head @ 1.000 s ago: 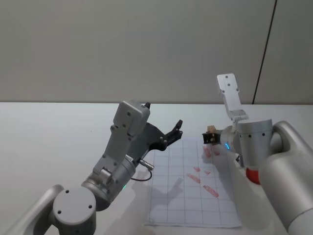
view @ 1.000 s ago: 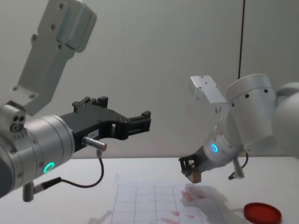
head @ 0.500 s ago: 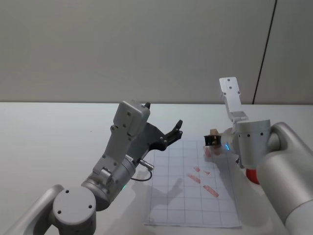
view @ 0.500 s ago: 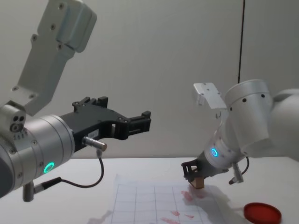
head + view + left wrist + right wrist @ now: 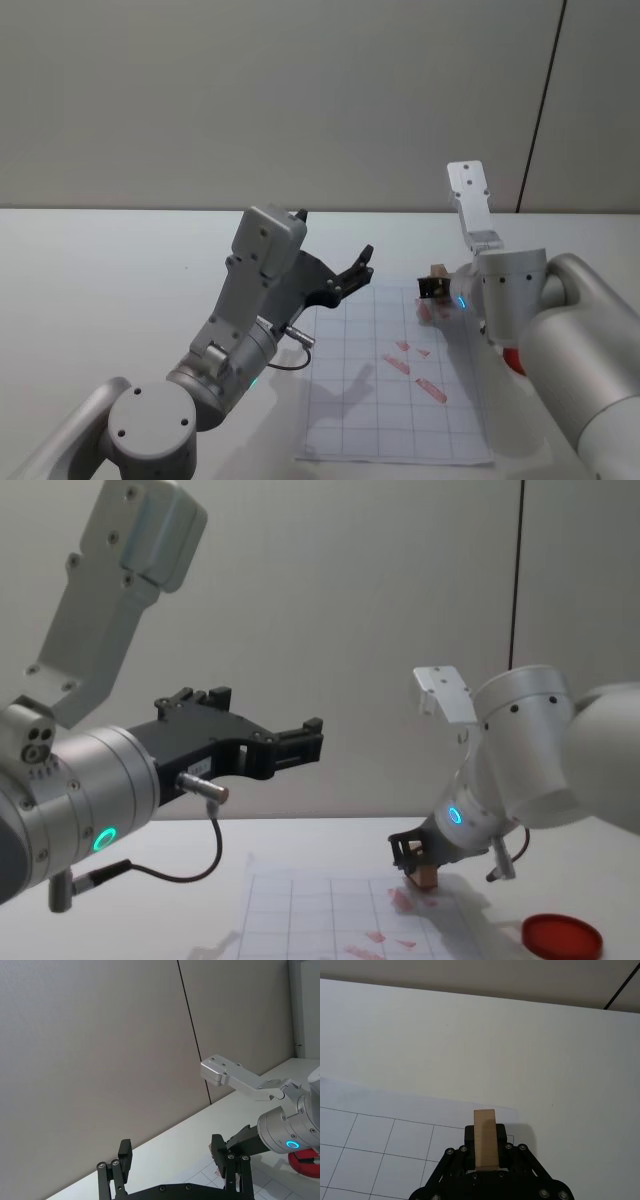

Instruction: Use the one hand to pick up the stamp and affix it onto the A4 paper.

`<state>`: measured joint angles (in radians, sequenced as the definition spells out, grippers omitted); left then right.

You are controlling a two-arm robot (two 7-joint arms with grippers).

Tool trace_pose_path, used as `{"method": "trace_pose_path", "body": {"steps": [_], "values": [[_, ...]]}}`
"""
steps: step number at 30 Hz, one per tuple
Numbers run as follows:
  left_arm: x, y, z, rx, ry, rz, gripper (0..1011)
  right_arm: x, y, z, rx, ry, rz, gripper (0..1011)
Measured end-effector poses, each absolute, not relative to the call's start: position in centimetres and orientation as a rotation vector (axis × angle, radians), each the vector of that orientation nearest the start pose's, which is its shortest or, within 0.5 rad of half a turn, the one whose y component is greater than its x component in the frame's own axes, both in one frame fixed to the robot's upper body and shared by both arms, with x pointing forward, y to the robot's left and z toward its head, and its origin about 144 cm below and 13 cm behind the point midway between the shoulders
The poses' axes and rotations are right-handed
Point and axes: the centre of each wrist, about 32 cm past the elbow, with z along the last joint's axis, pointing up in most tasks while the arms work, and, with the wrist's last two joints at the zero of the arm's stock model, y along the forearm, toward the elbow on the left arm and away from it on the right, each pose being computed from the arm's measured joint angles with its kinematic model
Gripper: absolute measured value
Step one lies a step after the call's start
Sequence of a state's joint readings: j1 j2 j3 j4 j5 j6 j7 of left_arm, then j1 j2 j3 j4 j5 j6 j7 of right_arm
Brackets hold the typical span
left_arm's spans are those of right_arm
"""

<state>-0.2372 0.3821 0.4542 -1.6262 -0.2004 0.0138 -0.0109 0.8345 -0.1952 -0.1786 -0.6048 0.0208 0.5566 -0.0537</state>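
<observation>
At centre right, the tan wooden stamp, clamped in the right gripper, was best pressed flat onto the white gridded paper; the left gripper was held wide.

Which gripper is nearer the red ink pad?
Right. The right gripper, shut on the stamp, sits low at the A4 paper's right edge, beside the ink pad; the left gripper hangs open, raised over the opposite edge.

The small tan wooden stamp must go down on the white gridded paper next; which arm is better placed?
Right. The right gripper is shut on the small tan wooden stamp, low over the far edge of the white gridded A4 paper. The open left gripper hangs empty, higher up.
</observation>
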Motion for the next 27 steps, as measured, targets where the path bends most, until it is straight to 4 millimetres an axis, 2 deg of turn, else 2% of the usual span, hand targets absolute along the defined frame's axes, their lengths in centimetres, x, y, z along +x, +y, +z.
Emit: {"method": "trace_pose_path", "body": {"steps": [27], "values": [[49.2,19.8,120.4,0.061,-0.268,1.124,1002,64.0,-9.2,119.3,-0.599,0.410,-1.291,221]]}}
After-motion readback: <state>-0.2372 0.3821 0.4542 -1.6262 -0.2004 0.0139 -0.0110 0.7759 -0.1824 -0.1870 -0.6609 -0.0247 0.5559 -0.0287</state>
